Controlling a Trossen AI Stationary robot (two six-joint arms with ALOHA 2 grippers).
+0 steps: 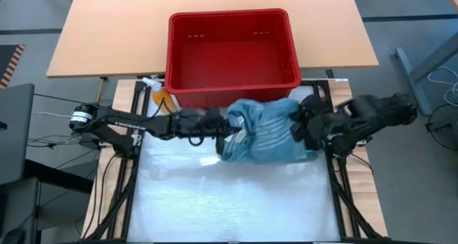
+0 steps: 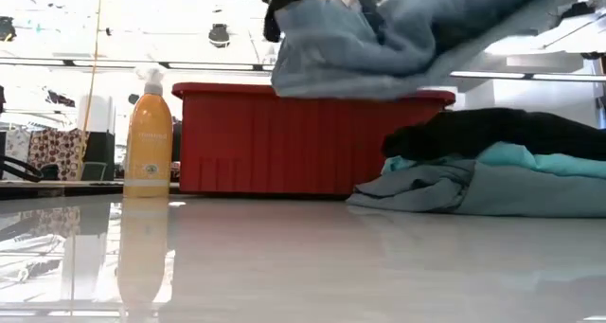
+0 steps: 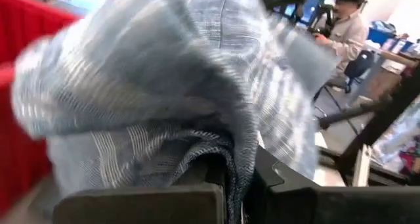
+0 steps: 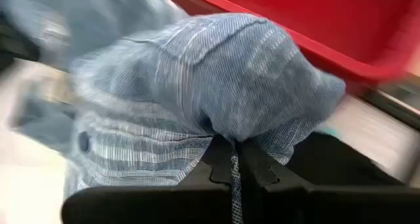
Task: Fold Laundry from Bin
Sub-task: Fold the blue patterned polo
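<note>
A mottled blue-grey shirt (image 1: 261,129) from the laundry hangs bunched between my two grippers, above the table and just in front of the red bin (image 1: 232,51). The low view shows it lifted clear (image 2: 407,29). My left gripper (image 1: 223,126) is shut on its left side and my right gripper (image 1: 302,126) on its right side. A pile of black (image 2: 492,134), turquoise (image 2: 516,157) and grey-green (image 2: 445,190) garments lies on the table at the right. My left gripper pinches a bunched fold of the striped cloth (image 3: 231,159) between its two fingers, coming about level from the table's left. The shirt billows slack beyond the fingers, clear of the table. My right gripper pinches a gathered fold of the shirt (image 4: 233,148) between its two fingers, slanting down from the table's right. The cloth bulges out beyond the fingertips, and a buttoned part (image 4: 84,142) hangs beside them.
An orange spray bottle (image 2: 149,138) stands at the bin's left front corner. The bin's inside (image 1: 229,58) shows bare red floor. The glossy white work surface (image 1: 229,201) stretches toward the near edge. A person (image 3: 344,27) sits in the room beyond.
</note>
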